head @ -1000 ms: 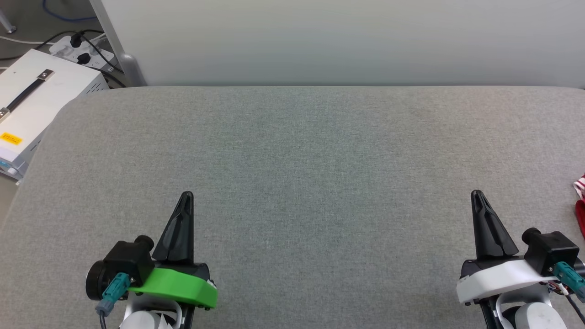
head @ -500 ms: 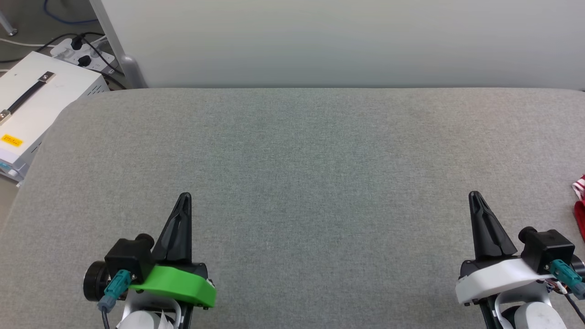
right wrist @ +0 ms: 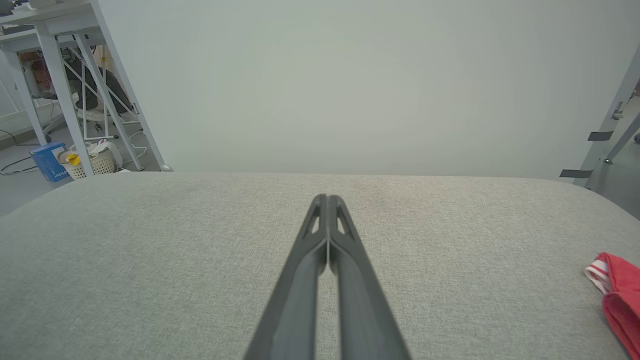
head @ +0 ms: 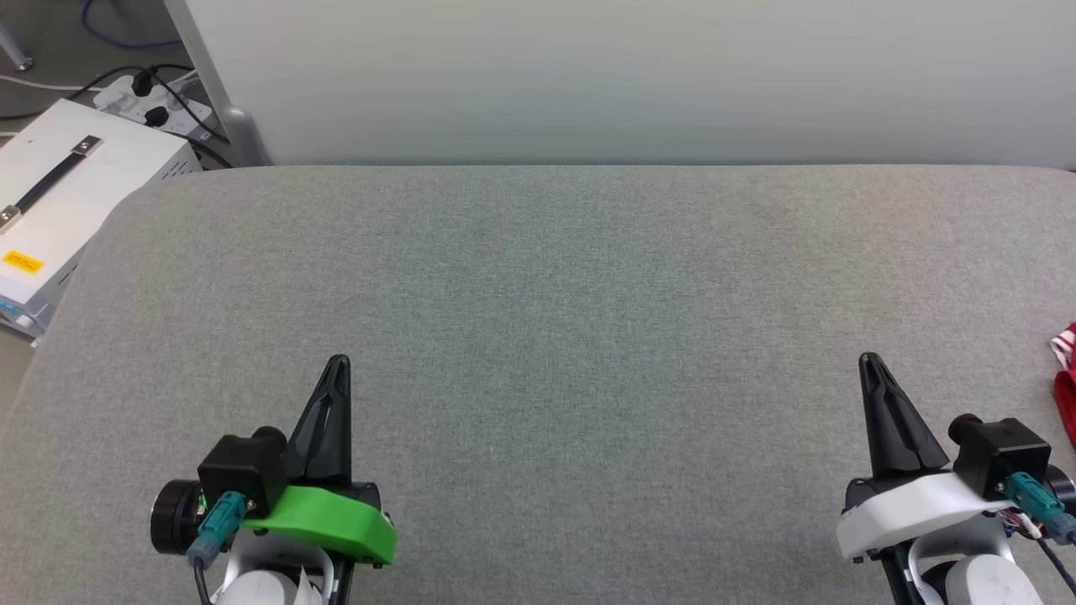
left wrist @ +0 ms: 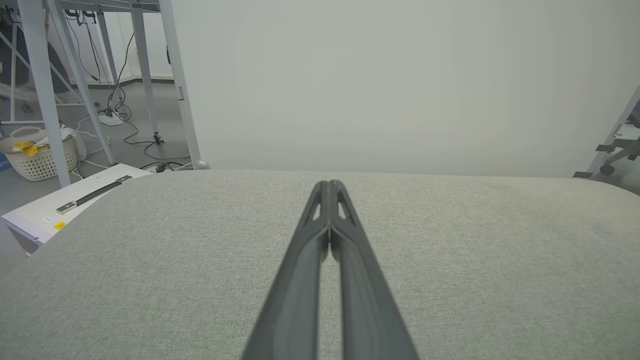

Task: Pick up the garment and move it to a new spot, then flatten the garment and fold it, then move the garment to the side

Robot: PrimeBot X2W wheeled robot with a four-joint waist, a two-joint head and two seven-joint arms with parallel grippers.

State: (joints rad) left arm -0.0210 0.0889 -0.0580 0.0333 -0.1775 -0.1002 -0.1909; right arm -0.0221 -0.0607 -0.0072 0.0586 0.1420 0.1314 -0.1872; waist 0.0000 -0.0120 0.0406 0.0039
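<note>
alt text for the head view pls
The shut left tool and right tool point up the frame over a grey table. A red garment pokes in at the right edge; a white box stands off its left corner.

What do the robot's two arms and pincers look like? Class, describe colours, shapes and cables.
The left pincer has two long, black, tapering fingers on a green shell; the right pincer matches, on a white shell. Beside each sits a black block with a teal plug.
</note>
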